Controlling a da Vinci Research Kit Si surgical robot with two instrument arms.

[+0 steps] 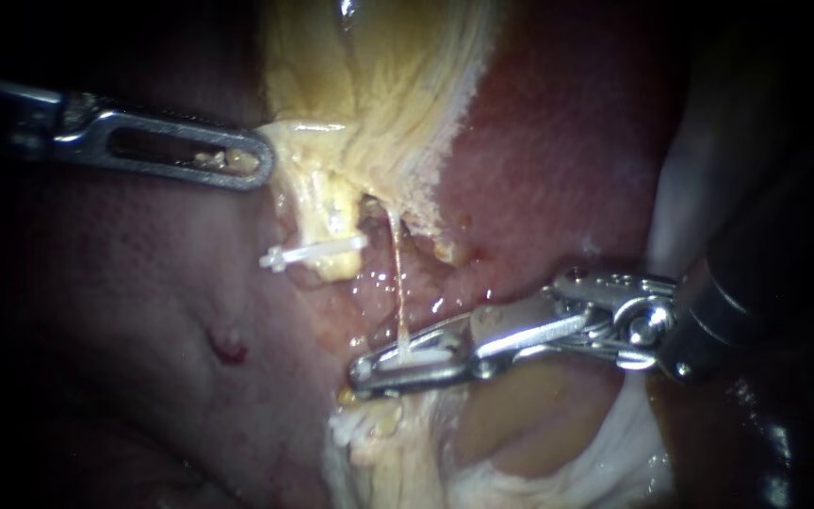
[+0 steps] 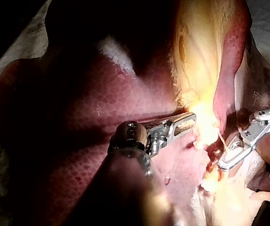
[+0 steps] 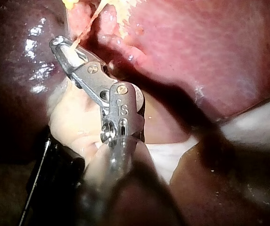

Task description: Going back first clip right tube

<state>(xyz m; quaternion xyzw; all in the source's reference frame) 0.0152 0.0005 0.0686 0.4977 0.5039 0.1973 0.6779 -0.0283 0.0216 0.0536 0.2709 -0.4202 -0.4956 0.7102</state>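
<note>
The right instrument [image 1: 369,368] lies low in the endoscope view, its jaws closed from both sides on a white clip [image 1: 416,356]. The right tube [image 1: 398,283], a thin pale strand, runs down from the pale yellow tissue [image 1: 369,123] and passes into that clip between the jaws. So the clip sits on the tube, and the step in hand looks like the withdrawal after placing it, not yet begun. Glare on the metal makes it hard to say whether the clip is fully latched; it probably is, as its limbs lie close together.

The left instrument [image 1: 256,162] is clenched on the edge of the pale yellow tissue and holds it to the side, keeping the strand taut and clear of the liver [image 1: 558,170]. Another clip [image 1: 317,253] sits on the thicker yellow tube [image 1: 332,226] just beside it.

The next move calls for easing the right jaws apart so that they let go of the clip. The instrument should then draw back along its own shaft line without dragging the fine strand, which looks easy to tear.
</note>
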